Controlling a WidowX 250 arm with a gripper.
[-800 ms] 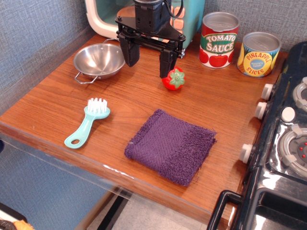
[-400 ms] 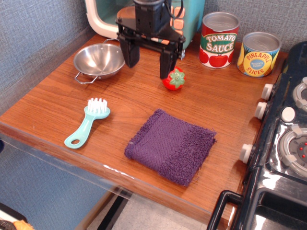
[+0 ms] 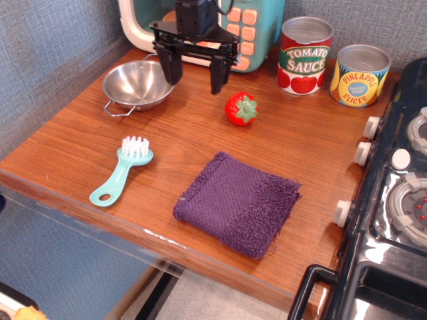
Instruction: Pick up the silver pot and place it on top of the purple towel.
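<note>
The silver pot [image 3: 137, 84] sits on the wooden counter at the back left, upright and empty, with a wire handle toward the front. The purple towel [image 3: 237, 202] lies flat near the counter's front edge. My gripper [image 3: 193, 75] hangs open and empty above the counter, just right of the pot, its left finger close to the pot's right rim.
A red toy strawberry [image 3: 241, 109] lies right of the gripper. A teal brush [image 3: 121, 171] lies front left. A tomato sauce can [image 3: 304, 55] and a pineapple can [image 3: 359, 75] stand at the back right. A teal toy microwave [image 3: 257, 27] stands behind the gripper. A stove [image 3: 393, 200] fills the right side.
My gripper has moved left and back, away from the strawberry and toward the pot. It stays open. Nothing else moved.
</note>
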